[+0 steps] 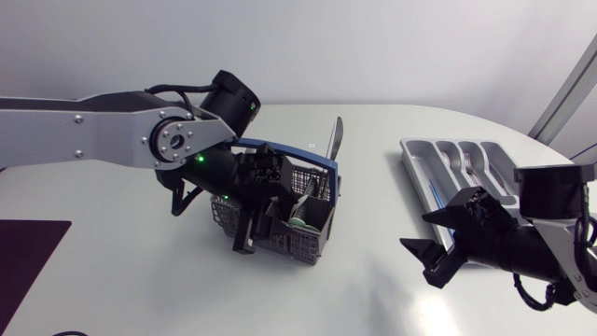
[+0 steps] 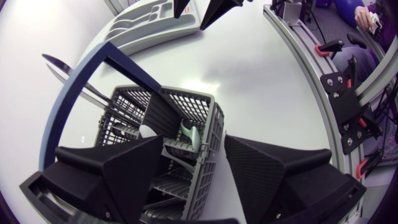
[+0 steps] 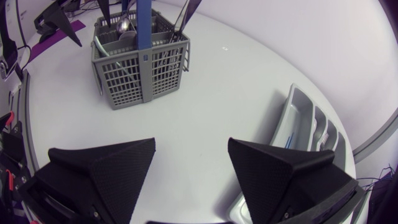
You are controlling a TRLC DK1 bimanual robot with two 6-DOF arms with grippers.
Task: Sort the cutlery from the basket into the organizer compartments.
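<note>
The grey mesh basket [image 1: 300,248] with a blue handle [image 1: 280,149] stands mid-table and holds several pieces of cutlery. A knife [image 1: 336,138] sticks up at its far corner. My left gripper [image 1: 259,229] hangs over the basket's near side, open. In the left wrist view its fingers [image 2: 118,174] straddle the basket wall [image 2: 211,134], and a pale green handle [image 2: 189,134] rises between them, untouched. The grey organizer [image 1: 415,157] lies at the right with a few pieces [image 1: 466,166] in its compartments. My right gripper [image 1: 424,235] hovers open and empty just in front of the organizer [image 3: 292,118], facing the basket [image 3: 140,68].
A dark purple mat [image 1: 28,261] lies at the table's left front edge. Bare white table [image 1: 373,215] separates the basket from the organizer. My left arm [image 1: 84,131] spans the left half of the table.
</note>
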